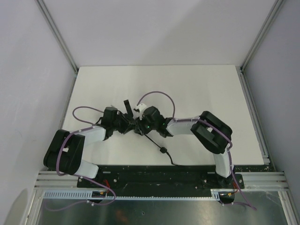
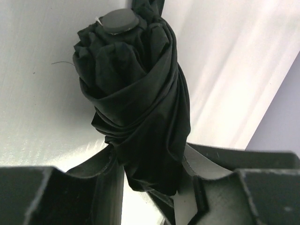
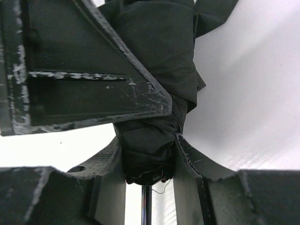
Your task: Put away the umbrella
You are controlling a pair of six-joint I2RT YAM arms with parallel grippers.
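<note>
Black umbrella (image 2: 140, 108) between fingers of left end effector (image 2: 147, 171) and right end effector (image 3: 149, 154), both clamped.

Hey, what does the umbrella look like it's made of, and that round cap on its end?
The umbrella: matte black woven fabric, probably a synthetic; it gathers in soft twisted creases with almost no sheen. The round cap on its end: smooth dark grey, likely hard plastic, judging by its even, faintly glossy face and crisp edge.
</note>
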